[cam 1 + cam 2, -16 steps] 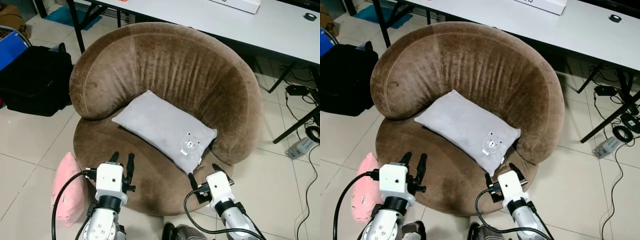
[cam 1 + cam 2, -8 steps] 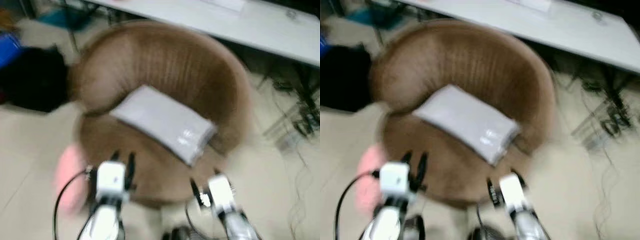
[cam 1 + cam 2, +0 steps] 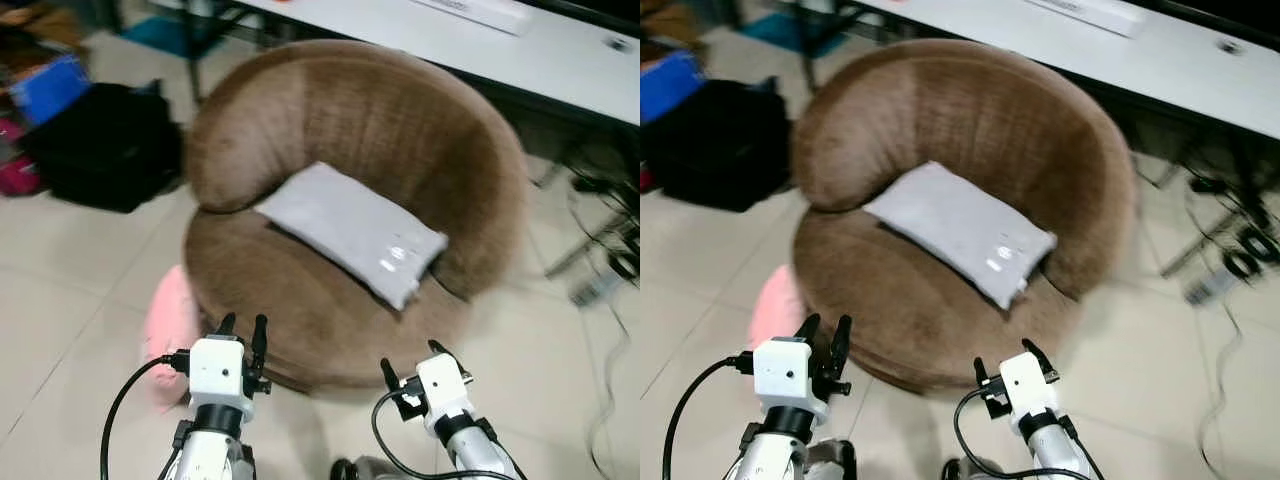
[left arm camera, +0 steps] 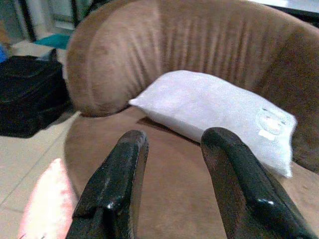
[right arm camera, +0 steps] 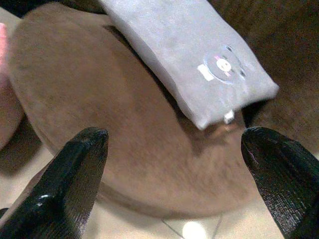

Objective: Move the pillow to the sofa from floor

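Your left pincer [image 3: 241, 328] hangs low in front of the sofa [image 3: 350, 200] with its two black fingers [image 4: 113, 191] parted and nothing between them, above seat level at the seat's front edge. Your right pincer [image 3: 412, 365] sits at much the same height toward the seat's right front, its fingertips [image 5: 75, 169] spread wide and likewise empty. Just beside the left pincer, you can see a pink pillow [image 3: 168, 325] lying on the tiled floor, pressed against the sofa's lower left side. Farther in, a grey pillow [image 3: 350, 230] with a small bear print rests on the brown seat cushion, lying diagonally with its far corner against the curved backrest and its printed end toward the right armrest. To your left beyond the sofa, a black bag [image 3: 100, 145] stands on the floor. Behind the backrest runs a white tabletop [image 3: 560, 55] with a long white box [image 3: 470, 10] on it, and cables trail on the floor to the right beneath it.
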Robot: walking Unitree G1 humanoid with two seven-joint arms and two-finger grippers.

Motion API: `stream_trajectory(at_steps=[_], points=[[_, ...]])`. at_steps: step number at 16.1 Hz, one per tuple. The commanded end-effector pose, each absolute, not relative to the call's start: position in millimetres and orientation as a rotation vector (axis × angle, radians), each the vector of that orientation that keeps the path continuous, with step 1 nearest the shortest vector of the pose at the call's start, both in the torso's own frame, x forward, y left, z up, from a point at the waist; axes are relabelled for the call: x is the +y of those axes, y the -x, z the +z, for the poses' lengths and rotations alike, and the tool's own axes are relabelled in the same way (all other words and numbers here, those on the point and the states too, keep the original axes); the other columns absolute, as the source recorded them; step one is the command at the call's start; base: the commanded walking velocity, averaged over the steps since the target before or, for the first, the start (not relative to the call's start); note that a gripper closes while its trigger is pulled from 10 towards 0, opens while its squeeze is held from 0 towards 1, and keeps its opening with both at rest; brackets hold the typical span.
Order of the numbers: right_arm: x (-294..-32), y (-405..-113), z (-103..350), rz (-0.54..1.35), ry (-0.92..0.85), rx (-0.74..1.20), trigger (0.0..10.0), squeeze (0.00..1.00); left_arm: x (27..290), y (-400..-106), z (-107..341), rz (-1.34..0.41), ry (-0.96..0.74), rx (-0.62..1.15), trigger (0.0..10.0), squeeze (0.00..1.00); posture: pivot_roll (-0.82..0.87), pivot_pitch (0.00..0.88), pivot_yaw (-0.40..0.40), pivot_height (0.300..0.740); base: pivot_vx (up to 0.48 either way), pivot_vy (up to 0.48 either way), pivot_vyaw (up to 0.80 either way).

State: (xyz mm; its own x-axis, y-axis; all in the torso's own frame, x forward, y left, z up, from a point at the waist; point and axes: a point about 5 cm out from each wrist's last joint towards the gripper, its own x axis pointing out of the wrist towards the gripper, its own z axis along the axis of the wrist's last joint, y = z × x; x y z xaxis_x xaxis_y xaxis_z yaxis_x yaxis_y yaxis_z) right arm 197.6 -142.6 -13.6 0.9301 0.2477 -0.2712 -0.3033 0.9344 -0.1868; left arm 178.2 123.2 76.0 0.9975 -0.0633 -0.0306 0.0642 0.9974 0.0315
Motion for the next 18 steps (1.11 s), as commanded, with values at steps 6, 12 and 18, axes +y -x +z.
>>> stream_trajectory(at_steps=[6, 12, 18], points=[[-152.7, -192.8, -13.7, 0.267, 0.235, 0.270, 10.0, 0.00, 118.4, -172.3, 76.4, -0.067, -0.009, 0.039, 10.0, 0.00, 0.06, 0.174, -0.136, 0.740, -0.189, 0.000, 0.00], [-153.0, -193.3, -13.8, 0.269, 0.240, 0.280, 10.0, 0.00, 164.6, -226.8, 55.3, -0.066, -0.024, 0.076, 10.0, 0.00, 0.06, 0.164, -0.136, 0.740, -0.148, 0.000, 0.00], [-152.4, -195.4, -14.1, 0.273, 0.241, 0.286, 10.0, 0.00, 163.7, -237.9, 61.8, -0.078, -0.015, 0.053, 10.0, 0.00, 0.06, 0.156, -0.137, 0.740, 0.000, 0.000, 0.00]])
